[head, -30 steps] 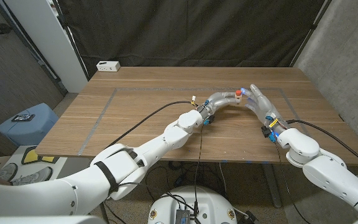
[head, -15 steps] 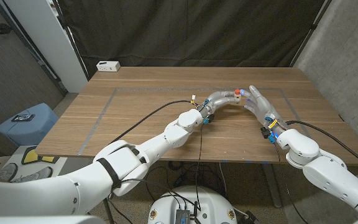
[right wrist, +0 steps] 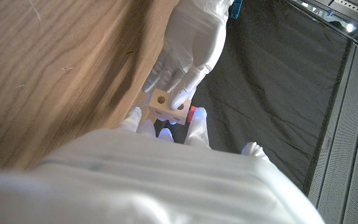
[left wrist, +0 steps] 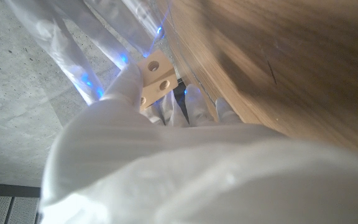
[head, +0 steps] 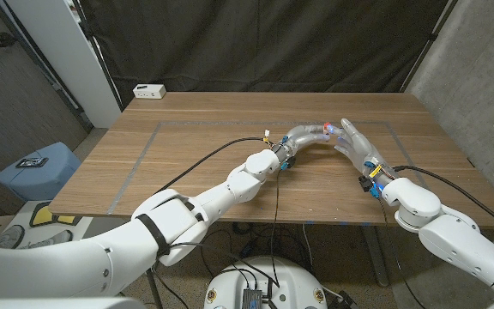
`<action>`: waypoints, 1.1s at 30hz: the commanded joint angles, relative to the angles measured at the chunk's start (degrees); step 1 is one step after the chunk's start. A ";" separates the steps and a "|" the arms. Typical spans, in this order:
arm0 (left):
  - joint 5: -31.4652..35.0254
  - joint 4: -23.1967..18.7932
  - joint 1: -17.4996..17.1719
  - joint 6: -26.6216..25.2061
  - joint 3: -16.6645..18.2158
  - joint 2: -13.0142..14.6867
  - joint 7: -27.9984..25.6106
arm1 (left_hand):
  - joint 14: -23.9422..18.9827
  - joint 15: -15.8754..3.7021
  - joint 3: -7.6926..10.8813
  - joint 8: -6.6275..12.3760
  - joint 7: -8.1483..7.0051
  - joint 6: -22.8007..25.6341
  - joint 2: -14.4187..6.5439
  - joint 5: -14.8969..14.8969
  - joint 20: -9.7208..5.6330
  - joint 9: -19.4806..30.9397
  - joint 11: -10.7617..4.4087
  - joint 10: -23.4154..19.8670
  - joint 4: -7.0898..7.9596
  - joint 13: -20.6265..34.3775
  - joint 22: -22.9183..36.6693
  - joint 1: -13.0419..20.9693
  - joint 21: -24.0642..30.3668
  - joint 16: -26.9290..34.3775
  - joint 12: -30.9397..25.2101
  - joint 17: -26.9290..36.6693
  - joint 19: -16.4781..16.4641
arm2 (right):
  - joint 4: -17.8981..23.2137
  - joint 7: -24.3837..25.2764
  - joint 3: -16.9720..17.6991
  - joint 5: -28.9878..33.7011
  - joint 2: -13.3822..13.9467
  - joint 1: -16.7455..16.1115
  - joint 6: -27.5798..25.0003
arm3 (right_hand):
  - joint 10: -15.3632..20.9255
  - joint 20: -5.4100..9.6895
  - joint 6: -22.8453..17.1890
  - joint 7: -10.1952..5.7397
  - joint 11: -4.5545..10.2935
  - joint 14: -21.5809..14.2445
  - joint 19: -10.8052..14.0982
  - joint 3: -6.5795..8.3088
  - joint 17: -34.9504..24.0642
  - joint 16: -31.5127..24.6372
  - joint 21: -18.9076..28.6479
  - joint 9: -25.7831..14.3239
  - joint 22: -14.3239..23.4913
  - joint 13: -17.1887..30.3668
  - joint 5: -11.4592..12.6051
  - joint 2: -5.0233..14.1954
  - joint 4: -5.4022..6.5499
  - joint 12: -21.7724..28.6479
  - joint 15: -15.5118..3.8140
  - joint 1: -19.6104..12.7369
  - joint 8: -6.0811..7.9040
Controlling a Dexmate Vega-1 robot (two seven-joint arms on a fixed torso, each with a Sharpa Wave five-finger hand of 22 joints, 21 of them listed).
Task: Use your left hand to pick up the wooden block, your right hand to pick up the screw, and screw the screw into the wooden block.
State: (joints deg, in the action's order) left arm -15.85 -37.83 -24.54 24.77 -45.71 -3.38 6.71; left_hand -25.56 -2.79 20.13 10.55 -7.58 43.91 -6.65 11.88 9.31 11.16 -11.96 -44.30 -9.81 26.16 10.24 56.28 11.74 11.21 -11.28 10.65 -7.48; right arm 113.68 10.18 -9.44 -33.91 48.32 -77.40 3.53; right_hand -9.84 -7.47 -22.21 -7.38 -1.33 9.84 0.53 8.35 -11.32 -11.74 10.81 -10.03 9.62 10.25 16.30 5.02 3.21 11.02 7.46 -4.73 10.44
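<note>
I'm holding the block (right wrist: 168, 106) up over the tabletop (head: 213, 163) in my left hand (head: 303, 138), pinched between thumb and fingertips. My right hand (head: 356, 142) is meeting it fingertip to fingertip, open beside the red screw (head: 328, 126) right against the block. A white box (head: 149, 90) is sitting at the far corner.

This looks like a robotics lab or test cell, not a home. A wooden table (head: 195, 146) marked with grey tape lines (head: 144, 150) stands before a black curtain (head: 256, 43) hung across the far side. A bare grey concrete wall closes in on the right, with a door on the left. A white power strip (head: 149, 90) lies at the table's far left corner, and black cables (head: 200, 163) trail over the tabletop. A blue bin (head: 37, 172) sits on the floor to the left.
</note>
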 commanded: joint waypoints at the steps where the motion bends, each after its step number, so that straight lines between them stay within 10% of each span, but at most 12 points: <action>1: -0.11 2.96 1.21 0.82 0.23 -1.06 0.41 | 0.31 -2.44 0.70 -0.09 -0.02 -0.53 -0.32 0.35 0.65 0.18 -0.01 0.55 0.16 0.62 0.31 1.10 0.00 -0.13 -0.59 0.08 -0.14 | 0.32 -1.17 0.43 -0.33 0.66 -0.31 0.21 | -2.13 -0.16 -0.30 0.52 -0.29 6.38 0.63 0.40 -0.10 0.03 0.29 -0.11 0.11 0.18 0.26 -0.02 0.03 0.08 -0.26 -0.63 0.24; 33: 0.11 4.11 1.53 1.30 0.14 -1.69 0.37 | -0.48 -3.04 0.30 0.98 -0.70 1.39 0.38 0.34 0.11 0.13 -0.34 -0.60 0.30 0.76 0.30 1.43 0.10 0.19 -1.96 -0.02 -0.31 | -2.60 0.93 0.85 0.36 -2.00 1.25 1.22 | -2.64 -0.18 2.74 -0.29 -0.28 6.20 0.71 0.48 -0.05 0.08 0.13 -0.09 0.11 0.15 0.41 -0.06 -0.13 -0.20 -0.22 -0.95 -0.73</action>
State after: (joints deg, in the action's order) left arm -15.86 -33.51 -22.86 26.10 -45.49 -5.00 7.29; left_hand -25.34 -2.56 20.24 11.08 -8.22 44.39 -6.40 12.03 9.62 11.07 -11.81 -43.47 -9.84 26.16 10.24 57.39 11.74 11.21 -12.62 10.66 -7.79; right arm 112.57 10.95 -7.96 -33.91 47.27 -77.51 4.37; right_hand -9.84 -7.48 -19.99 -7.49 -1.33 9.84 1.14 8.53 -11.18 -11.74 10.81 -10.03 9.62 10.25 16.36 5.20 3.04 11.02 7.47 -4.95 9.93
